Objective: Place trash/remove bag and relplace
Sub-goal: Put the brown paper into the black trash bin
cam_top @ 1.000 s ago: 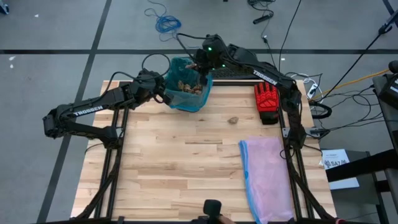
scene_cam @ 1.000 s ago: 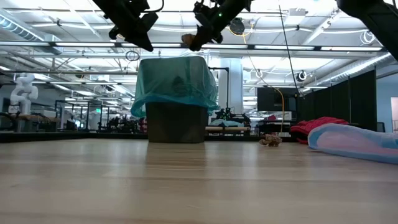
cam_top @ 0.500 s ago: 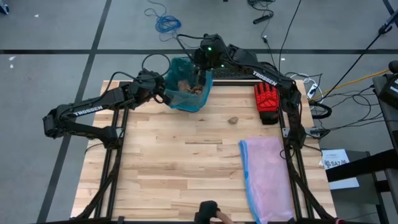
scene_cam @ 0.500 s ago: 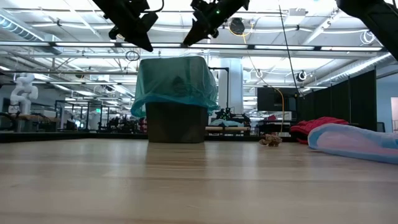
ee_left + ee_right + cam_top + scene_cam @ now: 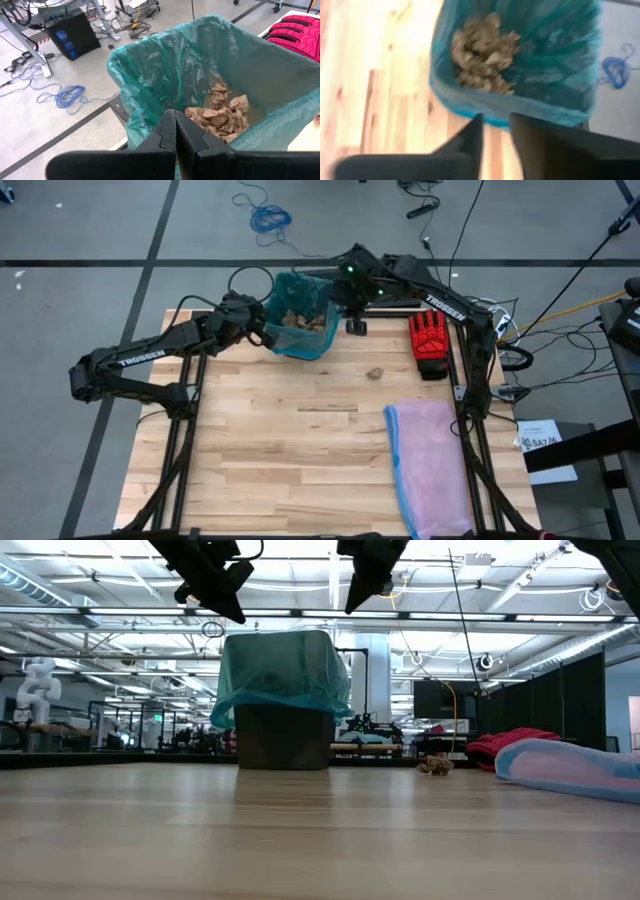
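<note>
At the bench's far edge [image 5: 300,430], left of centre: bin lined with teal-green bag [image 5: 300,340], rim folded over the bin wall, brown paper wads [image 5: 300,320] heaped at the bottom. Right gripper [image 5: 356,327] just off the bag's right rim, above the boards, fingers a narrow gap apart, nothing between them. Left gripper [image 5: 175,135] at the bag's left rim, fingers pressed together, empty, not touching the plastic. Near the bench's middle, toward the right edge: one brown wad [image 5: 376,373], not yet binned. By the far right corner: red glove [image 5: 429,340]. Along the right edge, toward the near corner: pale pink bag [image 5: 428,465], flat. Judged progress: trash nearly all placed, one wad outstanding; bag removal and relining not begun.
</note>
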You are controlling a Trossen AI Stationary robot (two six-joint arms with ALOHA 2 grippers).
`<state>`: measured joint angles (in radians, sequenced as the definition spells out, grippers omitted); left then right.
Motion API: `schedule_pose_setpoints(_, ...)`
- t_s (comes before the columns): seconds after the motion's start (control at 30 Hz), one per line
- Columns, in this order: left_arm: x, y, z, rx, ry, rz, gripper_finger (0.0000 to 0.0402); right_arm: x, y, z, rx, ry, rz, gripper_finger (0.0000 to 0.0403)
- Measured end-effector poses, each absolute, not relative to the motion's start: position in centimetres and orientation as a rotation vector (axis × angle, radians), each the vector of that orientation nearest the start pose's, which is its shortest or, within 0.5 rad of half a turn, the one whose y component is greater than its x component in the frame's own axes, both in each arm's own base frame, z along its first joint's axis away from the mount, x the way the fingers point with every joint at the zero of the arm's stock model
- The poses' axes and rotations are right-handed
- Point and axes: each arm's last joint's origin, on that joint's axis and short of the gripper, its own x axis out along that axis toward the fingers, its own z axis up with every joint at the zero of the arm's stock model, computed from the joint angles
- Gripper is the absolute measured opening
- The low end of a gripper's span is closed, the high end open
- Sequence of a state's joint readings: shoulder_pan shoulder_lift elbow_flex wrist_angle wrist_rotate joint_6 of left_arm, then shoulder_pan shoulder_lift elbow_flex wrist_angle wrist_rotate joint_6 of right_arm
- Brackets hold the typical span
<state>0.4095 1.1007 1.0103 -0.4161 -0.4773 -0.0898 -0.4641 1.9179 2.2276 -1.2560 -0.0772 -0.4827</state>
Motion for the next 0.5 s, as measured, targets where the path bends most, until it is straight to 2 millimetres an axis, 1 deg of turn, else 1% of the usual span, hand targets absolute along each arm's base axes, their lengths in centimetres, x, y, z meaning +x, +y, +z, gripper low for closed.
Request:
schedule_pose_setpoints(0.03,20.7,10.4,33.1,-0.064,0.484,0.891,0.0,34.2,-16.7,40.4,-0.195,0.99,-0.113,0.0031)
schedule_pose_setpoints(0.07,20.7,10.5,33.1,-0.063,0.484,0.892,0.0,34.2,-16.5,40.4,-0.202,0.997,-0.103,0.0016)
schedule_pose_setpoints(0.1,20.7,10.5,33.1,-0.063,0.485,0.892,0.0,34.2,-16.4,40.4,-0.207,0.999,-0.097,0.0012)
schedule_pose_setpoints(0.2,20.7,10.4,33.0,-0.062,0.496,0.892,0.0,34.6,-16.1,40.5,-0.224,0.972,-0.092,0.0003)
schedule_pose_setpoints(0.27,20.6,10.4,32.9,-0.061,0.51,0.892,0.0,34.7,-15.9,41.0,-0.241,0.935,-0.098,0.0001)
schedule_pose_setpoints(0.37,20.6,10.4,32.9,-0.061,0.513,0.892,0.0,34.8,-15.5,42.0,-0.277,0.86,-0.109,0.0)
schedule_pose_setpoints(0.5,20.6,10.4,32.9,-0.061,0.517,0.892,0.0,34.5,-15.2,43.2,-0.291,0.781,-0.13,0.0)
